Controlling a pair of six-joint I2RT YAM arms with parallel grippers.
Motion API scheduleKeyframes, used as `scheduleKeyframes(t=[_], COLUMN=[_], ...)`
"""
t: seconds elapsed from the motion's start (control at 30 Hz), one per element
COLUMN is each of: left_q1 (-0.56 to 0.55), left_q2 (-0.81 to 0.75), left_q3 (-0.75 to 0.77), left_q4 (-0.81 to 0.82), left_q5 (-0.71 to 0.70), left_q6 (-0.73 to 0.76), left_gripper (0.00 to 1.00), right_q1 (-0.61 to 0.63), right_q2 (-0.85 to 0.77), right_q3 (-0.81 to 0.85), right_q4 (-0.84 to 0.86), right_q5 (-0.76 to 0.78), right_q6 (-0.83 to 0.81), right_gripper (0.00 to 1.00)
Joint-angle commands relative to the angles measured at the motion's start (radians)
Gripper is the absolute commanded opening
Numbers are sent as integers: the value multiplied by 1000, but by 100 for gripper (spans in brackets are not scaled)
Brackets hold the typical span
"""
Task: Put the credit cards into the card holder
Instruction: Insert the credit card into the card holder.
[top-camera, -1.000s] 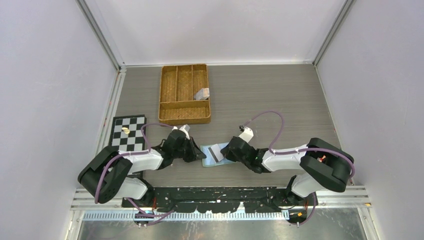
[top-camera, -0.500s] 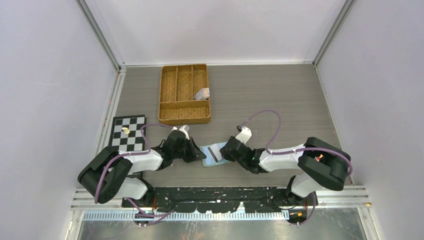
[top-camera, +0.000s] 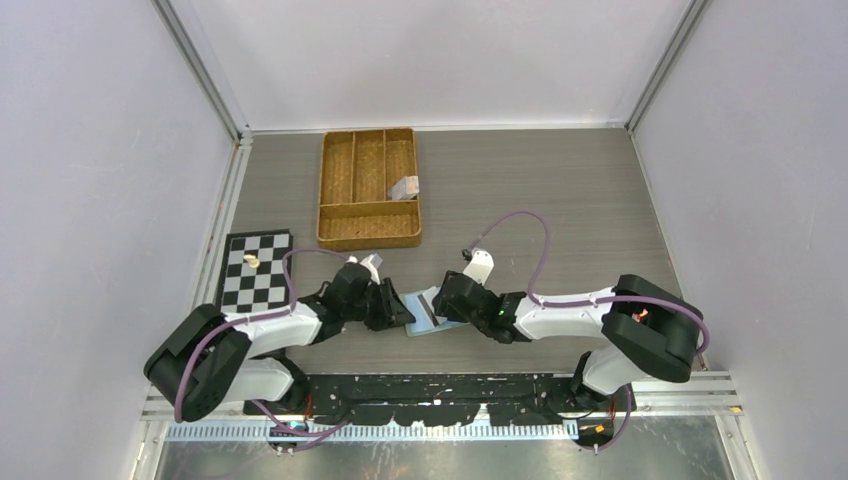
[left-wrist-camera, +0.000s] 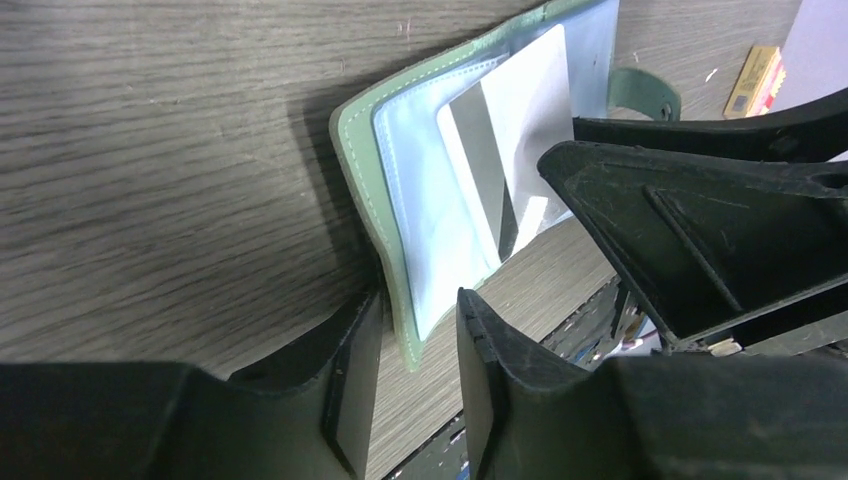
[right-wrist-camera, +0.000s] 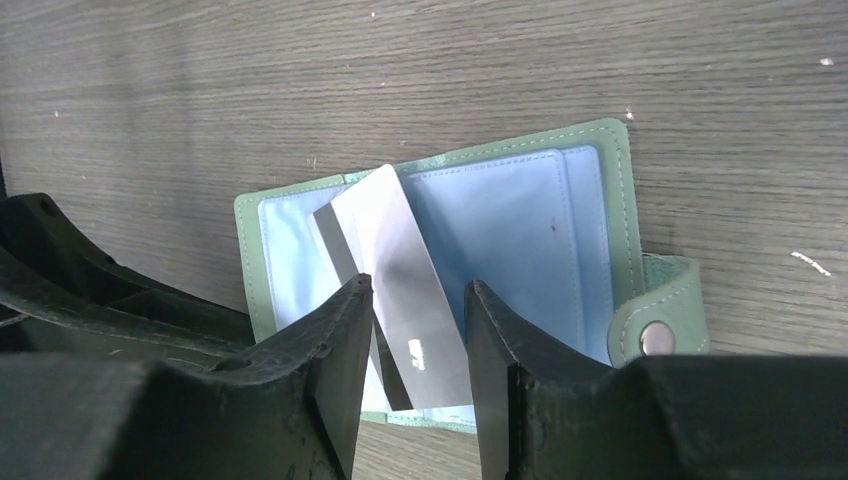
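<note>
The card holder (top-camera: 424, 318) lies spread open on the worktop (top-camera: 560, 200), near its front edge, between the two arms. A silvery card (right-wrist-camera: 400, 255) with a dark stripe is seen at a slant across the pale blue pockets. Its far end appears to lie on top of the holder, while its near end stops just short of the holder's near edge.

Within the last second both sets of jaws have been let out from a tight close. The left gripper (left-wrist-camera: 415, 335) is now held narrowly apart astride the holder's green border, with a gap visible beside the leather, so the border is judged to be released rather than pinched. The right gripper (right-wrist-camera: 418, 335) is set moderately apart with the card's near end between its fingers. The card looks freed, though contact on one side cannot be ruled out. In the overhead view the right arm has also been carried a little leftward over the holder, so less of the card is left showing.

This is read as the card being let go on top of the pocket. The insertion is judged as not yet begun, and a push would be needed. The snap strap (right-wrist-camera: 655, 330) is left undone. No other cards can be made out.

A woven tray (top-camera: 335, 185) and a chequered mat (top-camera: 255, 270) are set well apart from the work.
</note>
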Motion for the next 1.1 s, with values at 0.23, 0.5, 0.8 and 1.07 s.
scheduleKeyframes(t=[0.23, 0.5, 0.8, 1.07], left_q1=[-4, -4, -7, -6], left_q2=[-80, -61, -56, -54], left_q3=[2, -13, -27, -35], left_q4=[-161, -116, -85, -69], left_q5=[-29, -9, 0, 9], left_q6=[59, 47, 37, 31], left_gripper=[38, 21, 5, 0], right_q1=[10, 14, 26, 45], right_q2=[-36, -2, 7, 25], right_q3=[-16, -6, 12, 39], right_q4=[-166, -128, -128, -141], right_q5=[-17, -86, -123, -142], right_q6=[-72, -78, -71, -71], right_gripper=[46, 40, 33, 29])
